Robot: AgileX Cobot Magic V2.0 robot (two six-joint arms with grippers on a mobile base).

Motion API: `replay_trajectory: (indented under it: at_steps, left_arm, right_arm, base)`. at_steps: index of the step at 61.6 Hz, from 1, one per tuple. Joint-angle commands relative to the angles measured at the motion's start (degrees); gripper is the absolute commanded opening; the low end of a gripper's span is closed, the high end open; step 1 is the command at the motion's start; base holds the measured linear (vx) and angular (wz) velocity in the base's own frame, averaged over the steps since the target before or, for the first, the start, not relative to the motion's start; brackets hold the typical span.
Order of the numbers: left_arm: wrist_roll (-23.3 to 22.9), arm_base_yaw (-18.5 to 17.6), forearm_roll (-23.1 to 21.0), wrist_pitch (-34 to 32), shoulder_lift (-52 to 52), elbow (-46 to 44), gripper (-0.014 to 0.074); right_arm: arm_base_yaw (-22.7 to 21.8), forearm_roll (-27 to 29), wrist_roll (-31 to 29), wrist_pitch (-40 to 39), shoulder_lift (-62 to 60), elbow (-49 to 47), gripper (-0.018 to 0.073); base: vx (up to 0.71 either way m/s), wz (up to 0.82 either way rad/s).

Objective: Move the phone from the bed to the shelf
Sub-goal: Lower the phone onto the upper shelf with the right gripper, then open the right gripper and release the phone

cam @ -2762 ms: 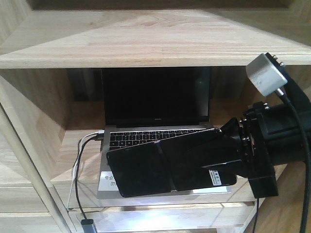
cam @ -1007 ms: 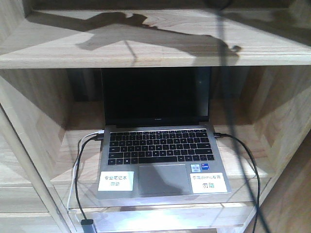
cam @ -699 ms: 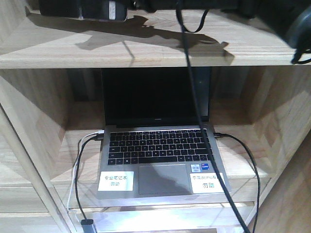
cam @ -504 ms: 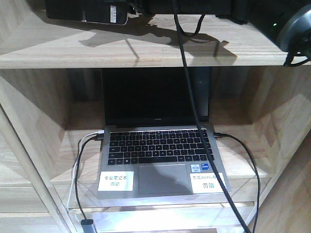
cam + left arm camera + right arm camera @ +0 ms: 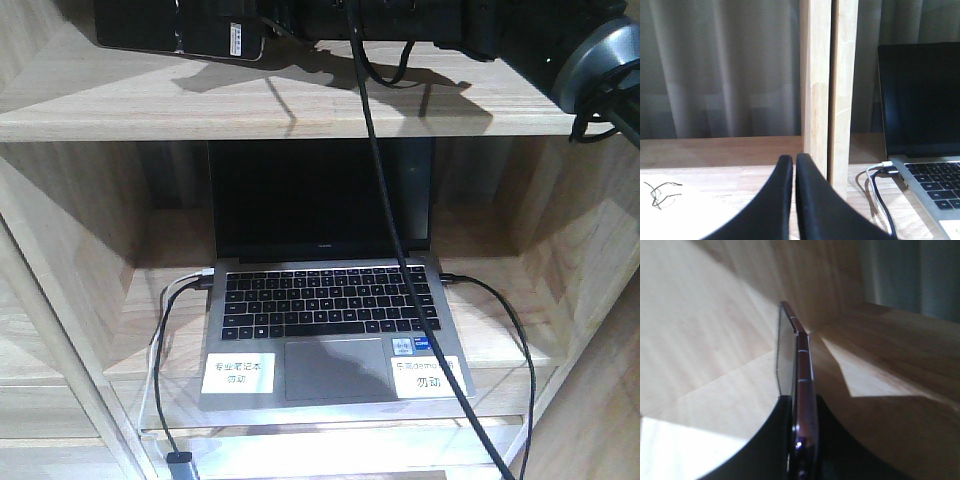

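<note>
The black phone [image 5: 180,30] with its small white sticker is held upright on edge just over the upper board of the pale wood shelf [image 5: 300,100], at the top left. My right gripper [image 5: 280,18] reaches in from the right and is shut on the phone's right end. In the right wrist view the phone [image 5: 801,355] shows edge-on, its pinkish rim pinched between the black fingers of my right gripper [image 5: 801,405]. Whether it rests on the board I cannot tell. My left gripper [image 5: 794,159] is shut and empty, beside a shelf post [image 5: 827,100]. The bed is out of view.
An open grey laptop [image 5: 330,300] stands in the compartment below, with cables [image 5: 160,360] plugged in on both sides. My right arm's cable [image 5: 385,200] hangs down in front of it. In the left wrist view the laptop [image 5: 920,100] is at the right.
The right arm lifted the phone from in front of the laptop up to the upper shelf board. In the last half second the phone came a little lower into view.
</note>
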Motion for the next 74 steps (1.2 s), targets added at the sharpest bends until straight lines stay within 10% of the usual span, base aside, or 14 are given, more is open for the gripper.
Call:
replay_trajectory:
  at_steps: [1, 36, 59, 74]
  left_arm:
    - [-0.50, -0.20, -0.56, -4.09, -0.35, -1.43, 0.0001]
    - [-0.50, -0.20, -0.56, -4.09, -0.35, -1.43, 0.0001]
    - [-0.50, -0.20, -0.56, -4.09, -0.35, -1.43, 0.0001]
    - [-0.50, -0.20, -0.56, -4.09, -0.35, -1.43, 0.0001]
  right_arm:
    - [-0.22, 2.99, -0.48, -3.07, -3.10, -1.88, 0.0063]
    - [-0.22, -1.82, -1.02, -4.09, -3.29, -1.88, 0.0678]
    - [-0.22, -3.94, 1.66, -1.83, -5.86, -1.88, 0.0601]
    - [-0.22, -17.47, 11.14, 1.54, -8.96, -1.88, 0.0354]
  base:
    - [0.00, 0.00]
    - [0.00, 0.00]
    - [0.00, 0.00]
    - [0.00, 0.00]
